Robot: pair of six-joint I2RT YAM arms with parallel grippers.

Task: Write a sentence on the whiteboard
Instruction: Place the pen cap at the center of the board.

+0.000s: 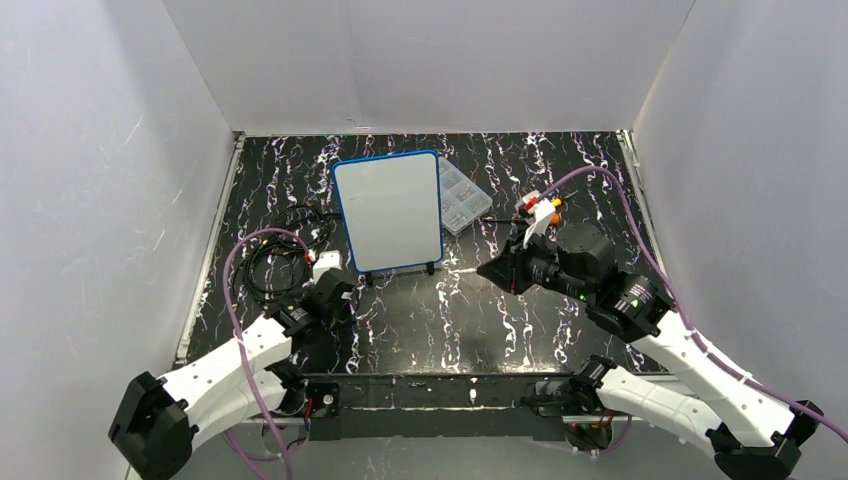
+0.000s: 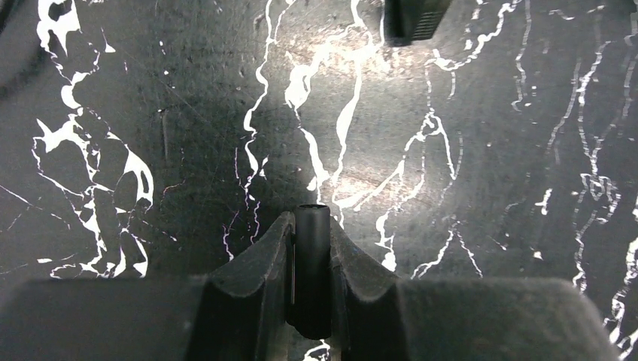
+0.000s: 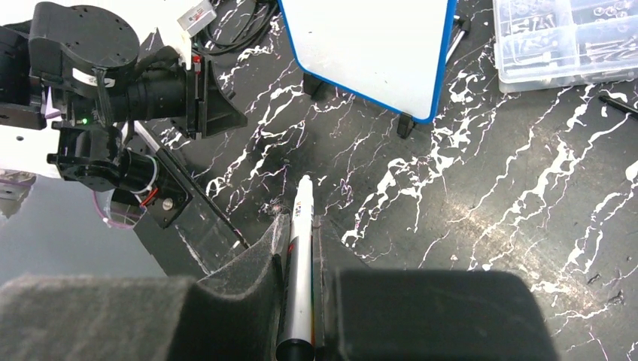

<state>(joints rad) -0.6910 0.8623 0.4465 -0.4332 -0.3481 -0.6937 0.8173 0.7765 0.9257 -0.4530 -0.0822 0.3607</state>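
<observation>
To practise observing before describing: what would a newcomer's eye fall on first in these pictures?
The blank blue-framed whiteboard stands propped mid-table, nothing written yet. The right fingers grip a white marker aimed toward it; the left fingers pinch a short black cylinder.

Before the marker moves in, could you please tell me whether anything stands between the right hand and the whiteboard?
Nothing visible does. Only bare table lies between the marker in the right hand and the whiteboard; the left hand, holding a black cap, and the clear box sit off to either side.
</observation>
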